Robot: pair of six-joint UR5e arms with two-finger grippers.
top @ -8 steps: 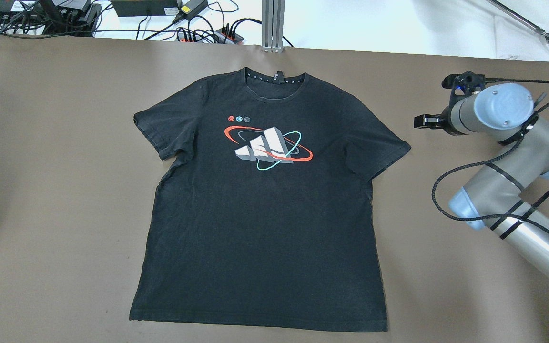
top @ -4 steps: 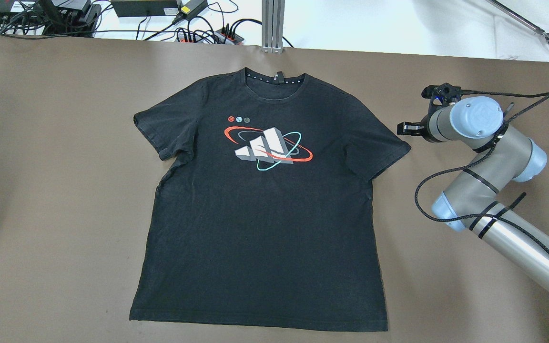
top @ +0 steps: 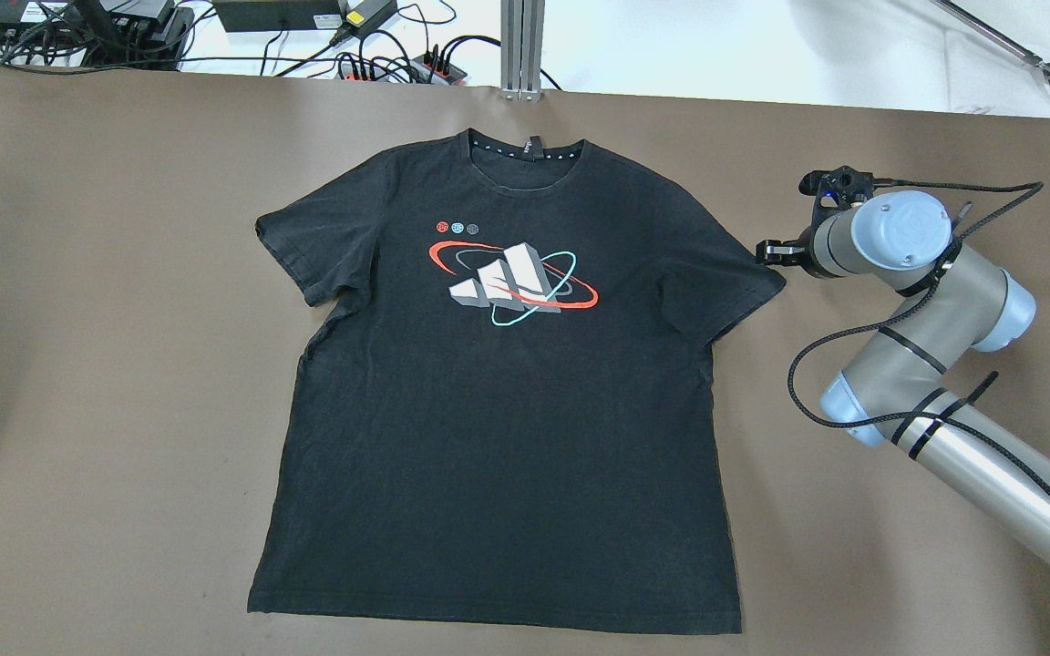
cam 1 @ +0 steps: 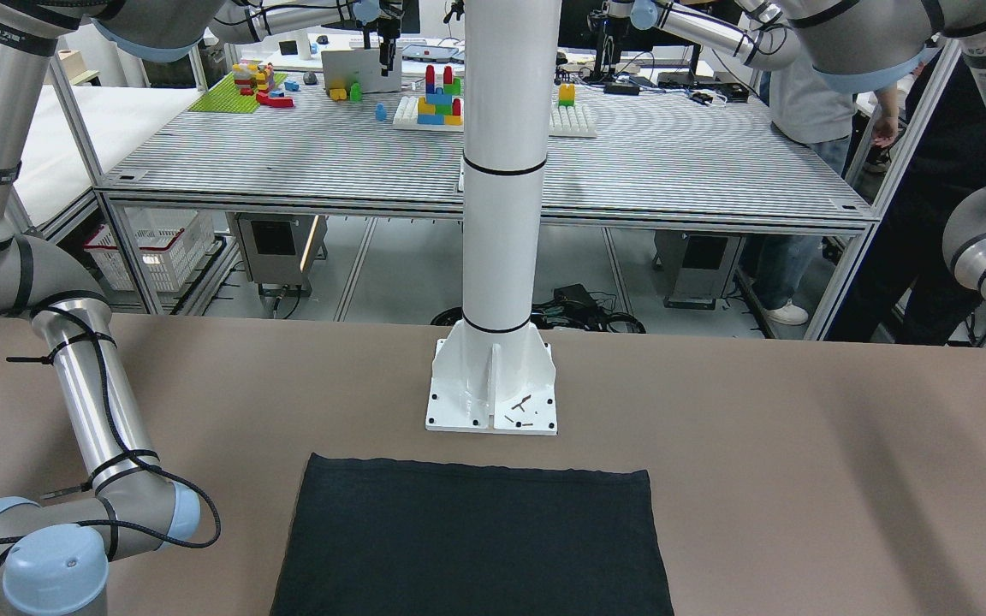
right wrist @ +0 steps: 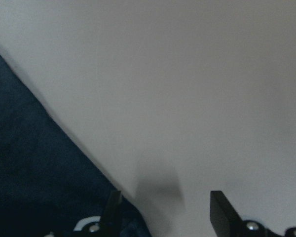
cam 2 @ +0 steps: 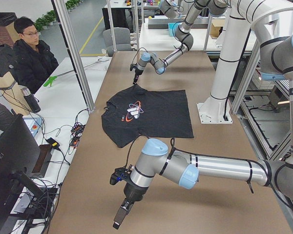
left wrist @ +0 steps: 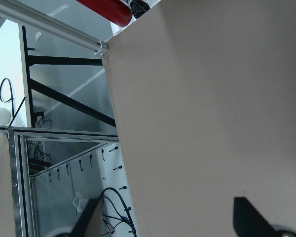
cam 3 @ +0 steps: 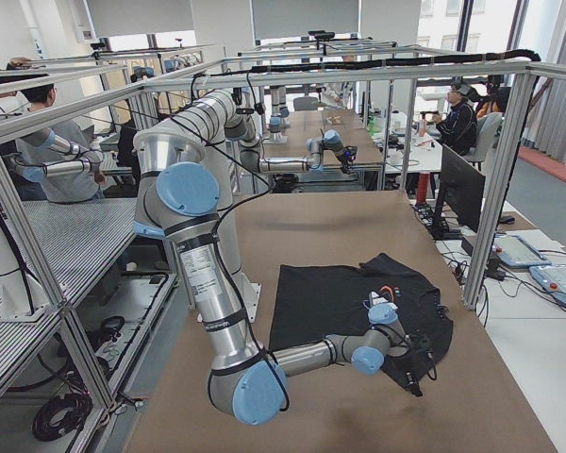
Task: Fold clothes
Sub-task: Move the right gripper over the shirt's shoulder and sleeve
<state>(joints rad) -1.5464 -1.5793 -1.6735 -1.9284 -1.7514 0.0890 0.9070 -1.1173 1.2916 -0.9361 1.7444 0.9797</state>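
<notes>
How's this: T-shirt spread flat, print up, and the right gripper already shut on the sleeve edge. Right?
Not quite. The right gripper is open, not shut: the right wrist view shows its fingers apart at the sleeve edge of the T-shirt, with nothing pinched. The T-shirt is spread flat, print up.

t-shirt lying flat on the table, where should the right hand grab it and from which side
Probably the hemmed edge of the sleeve nearest the right hand, coming in low from the bare table beyond that edge. The t-shirt lies flat and spread, so only an outer edge lets the open hand slide under and pinch.
</notes>
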